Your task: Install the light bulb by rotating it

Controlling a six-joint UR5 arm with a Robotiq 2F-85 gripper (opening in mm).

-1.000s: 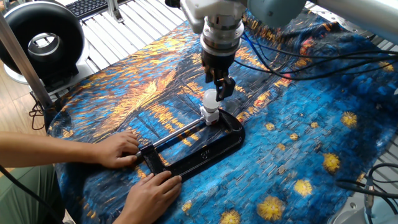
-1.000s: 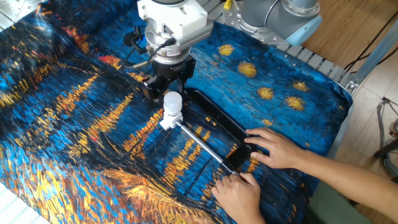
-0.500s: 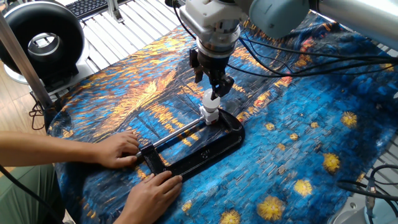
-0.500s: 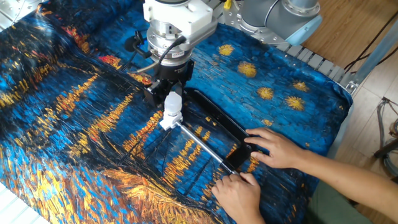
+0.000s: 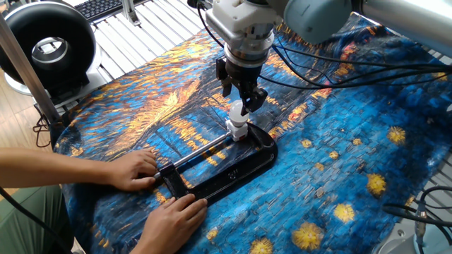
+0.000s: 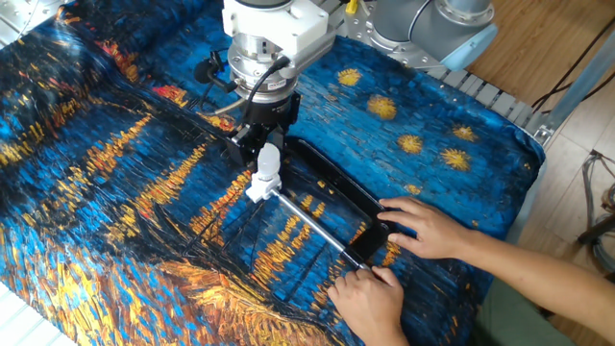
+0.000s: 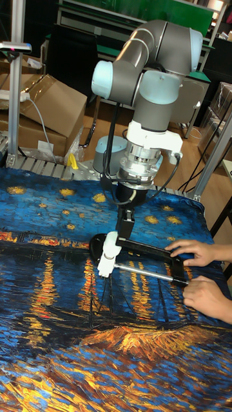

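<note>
Fingers [image 6: 258, 146] open at light bulb [image 5: 239, 114] (hidden elsewhere) —

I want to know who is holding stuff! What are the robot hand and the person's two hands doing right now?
End effector: open at the light bulb.
Person's two hands: both resting on the black clamp, steadying it.

A robotics lab or workshop. A grey industrial robot arm [image 7: 154, 58] stands bolted at the far edge of a table [image 5: 141, 35] with a slatted metal top, draped in a blue and gold painted cloth [image 6: 96, 192]. Behind the arm sit cardboard boxes [image 7: 48, 106] on a wooden floor and a green board [image 7: 161, 9]. Beside the table are a keyboard [image 5: 99, 7], a black ring-shaped device [image 5: 46, 46] and loose cables [image 5: 367, 67].
</note>
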